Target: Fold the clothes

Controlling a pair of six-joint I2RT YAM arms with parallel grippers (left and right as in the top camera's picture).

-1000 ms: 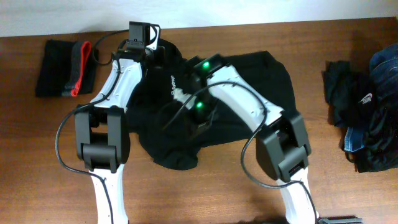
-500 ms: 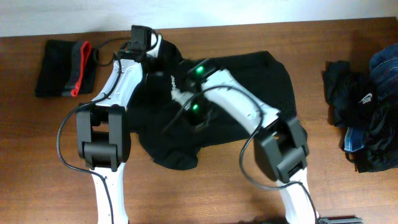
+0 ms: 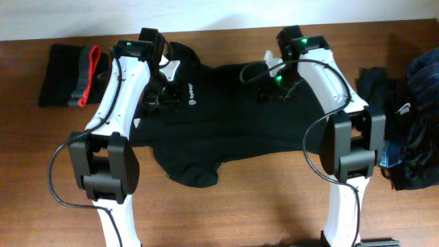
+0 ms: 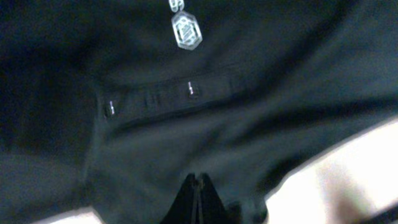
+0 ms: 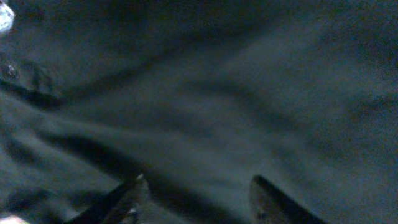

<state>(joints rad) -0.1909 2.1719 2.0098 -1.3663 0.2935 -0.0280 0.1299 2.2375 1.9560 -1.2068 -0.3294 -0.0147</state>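
Flattening black shirt (image 3: 233, 116). Left gripper (image 4: 198, 199) closed, hold unconfirmed; right gripper (image 5: 199, 193) parted, empty, must pinch 3 o'clock edge.

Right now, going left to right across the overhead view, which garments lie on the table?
folded black garment with a grey-and-red band → large black shirt with a white chest logo → heap of black and blue clothes
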